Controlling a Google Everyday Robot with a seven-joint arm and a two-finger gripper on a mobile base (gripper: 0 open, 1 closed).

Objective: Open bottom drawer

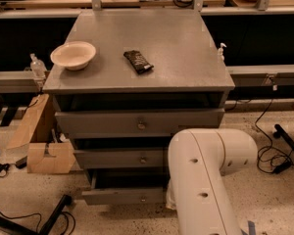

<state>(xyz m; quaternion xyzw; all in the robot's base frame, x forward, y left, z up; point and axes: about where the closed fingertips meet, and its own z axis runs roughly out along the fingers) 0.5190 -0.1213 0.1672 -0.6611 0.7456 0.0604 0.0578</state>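
Slim grey bottom drawer (122, 196) part-open under tabletop (176, 58) front edge; pull straight, level; gripper hidden behind white arm (206, 180), jaws: can't tell.

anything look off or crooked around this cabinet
The bottom drawer is pulled partly out and its front looks slightly skewed, left end lower. A cardboard box sits open beside the cabinet. The gripper is out of view, perhaps behind the white arm.

On the cabinet top (176, 58), a bowl (73, 55) sits left of a snack bar (138, 61). Below, lowest of three, the bottom drawer (122, 196) juts forward — the arm (206, 180) stands front-right, hiding the gripper.
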